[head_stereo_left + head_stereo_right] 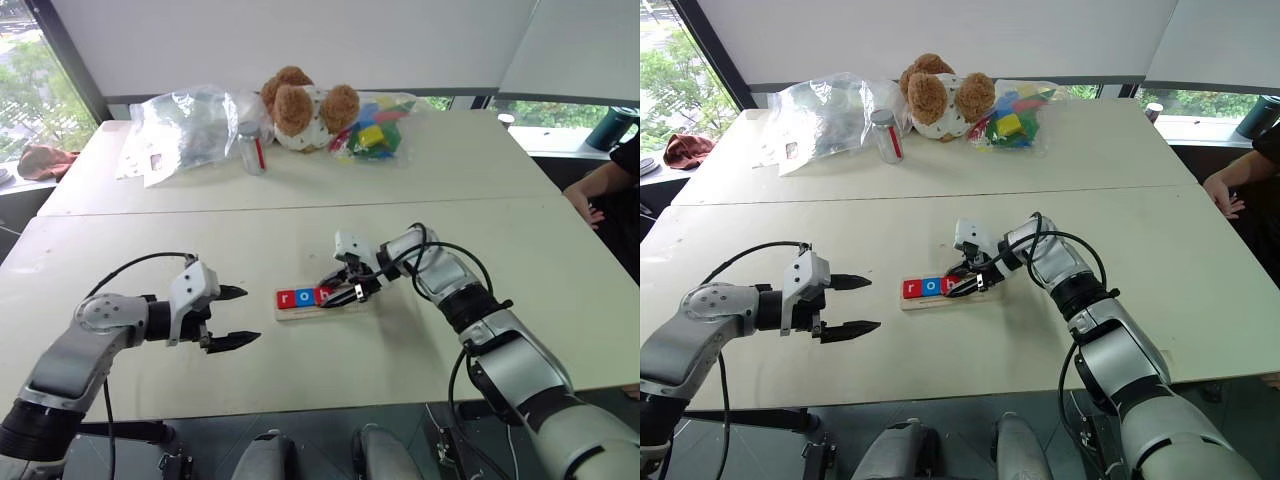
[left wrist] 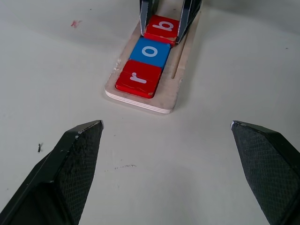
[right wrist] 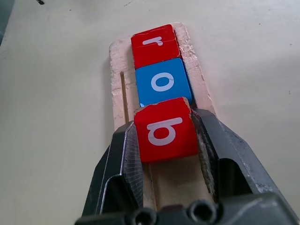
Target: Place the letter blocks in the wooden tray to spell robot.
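Tray (image 2: 174,82) with r (image 2: 138,78), o (image 2: 150,51), gripped b (image 3: 165,131).

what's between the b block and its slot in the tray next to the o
Nothing visible. The right gripper holds the red b block over the wooden tray, right beside the blue o block. The groove beneath it looks bare.

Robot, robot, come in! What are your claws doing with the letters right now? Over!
Left claw open, empty. Right claw shut on red b block, over wooden tray. Red r block and blue o block seated. Nothing blocking.
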